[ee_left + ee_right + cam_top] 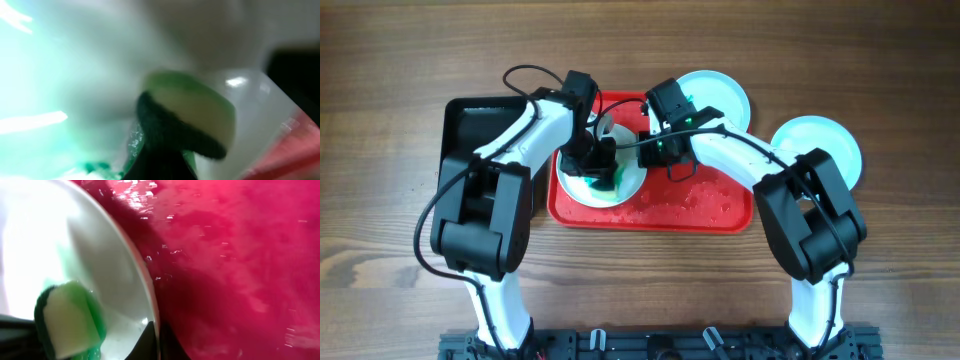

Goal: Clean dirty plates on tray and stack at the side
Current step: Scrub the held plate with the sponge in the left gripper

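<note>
On the left part of the red tray (710, 205) lies one of two plates that still need cleaning, and both arms meet over it. The left pincer (597, 165) stands directly above the middle of this plate, so it is the nearer one for the wiping. It is closed on a sponge (192, 117) with a pale face and a dark green back, which is pressed down on the plate. Some teal-green smear shows beside it.

The right pincer (663, 148) is at the right rim of the same plate. In its wrist view a dark finger (150, 342) sits just at the rim, and I think it steadies the plate, but I cannot tell if it really clamps it.

Of the two other plates (720, 92) (825, 145), one lies on the tray's far right corner and one off the tray at the right.
</note>
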